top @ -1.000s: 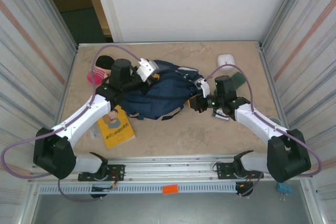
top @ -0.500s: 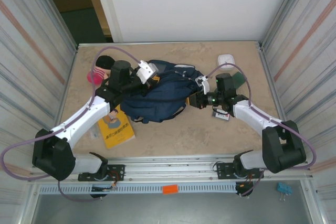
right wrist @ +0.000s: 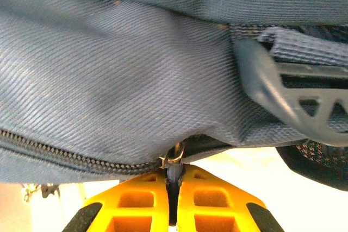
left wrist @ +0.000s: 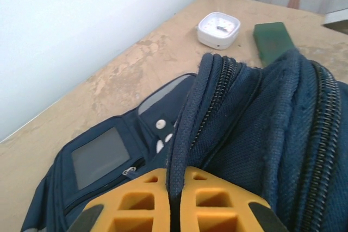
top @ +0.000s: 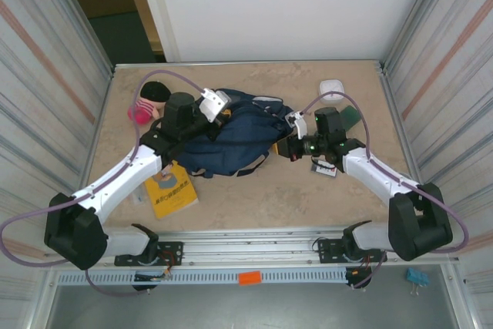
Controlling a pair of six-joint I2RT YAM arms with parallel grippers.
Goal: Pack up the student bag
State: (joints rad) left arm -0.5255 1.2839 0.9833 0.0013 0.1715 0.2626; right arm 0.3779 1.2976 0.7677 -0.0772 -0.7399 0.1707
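Where the beige table (top: 254,198) runs between ribbed metal side walls, the student bag (top: 231,140) lies slumped near its middle, between the two arms. It is navy fabric, with a pale patch on the front pocket (left wrist: 100,158) and open zipper tracks running along its upper folds.

The left arm (top: 123,171) reaches in from the near left. Its left gripper (left wrist: 175,180) has its yellow fingers pressed together on a raised fold of the bag's fabric right beside a zipper track, at the bag's left end. The right arm (top: 377,179) comes in from the near right. The right gripper (right wrist: 173,180) is at the bag's right end, pinched tight on the grey zipper pull (right wrist: 174,161), which hangs from the end of a zipper line in the blue cloth. A grey plastic strap buckle (right wrist: 288,96) shows just beside it.

A yellow book (top: 171,188) lies flat on the table under the left forearm, near the bag's near-left edge. A pink and black soft item (top: 150,102) sits at the far left, close to the bag. A dark green flat box (left wrist: 272,39) rests beyond the bag's right end, and a small white clock (left wrist: 218,28) stands just past it, toward the back wall.
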